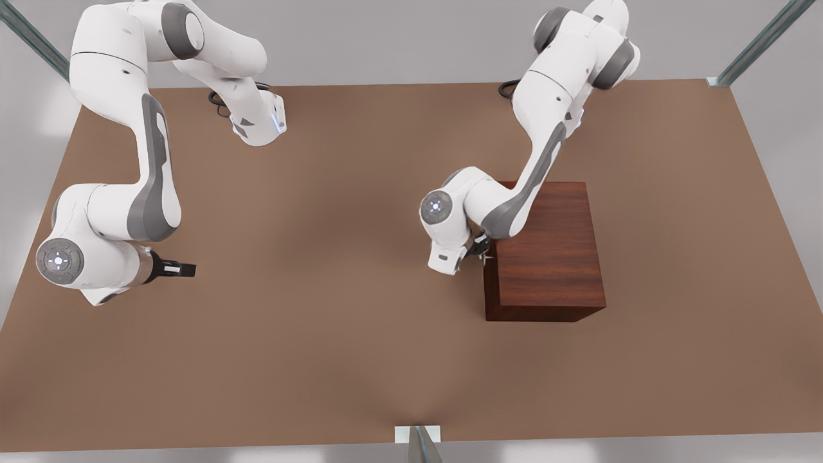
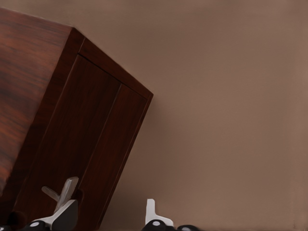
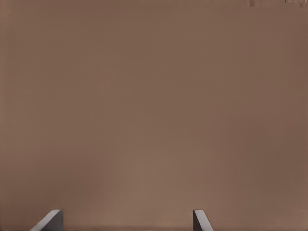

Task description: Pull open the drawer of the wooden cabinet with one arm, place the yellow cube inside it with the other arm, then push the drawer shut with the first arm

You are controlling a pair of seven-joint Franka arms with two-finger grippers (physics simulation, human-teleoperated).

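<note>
The wooden cabinet (image 1: 546,247) stands on the table at the front view's right. Its panelled front face (image 2: 82,144) points toward the front view's left, and the drawer sits flush in it. A short silver piece, seemingly the handle (image 2: 49,192), shows beside one fingertip (image 2: 67,190). My left gripper (image 1: 481,247) is open at that face, with its other fingertip (image 2: 151,211) off to the side over the table. My right gripper (image 1: 182,270) hovers open over bare table at the front view's left, nothing between its fingers (image 3: 52,219). The yellow cube is out of view.
The brown table (image 1: 334,270) stretches wide between the two arms. Metal frame posts (image 1: 759,42) stand at the far corners, and a bracket (image 1: 418,437) sits at the near edge.
</note>
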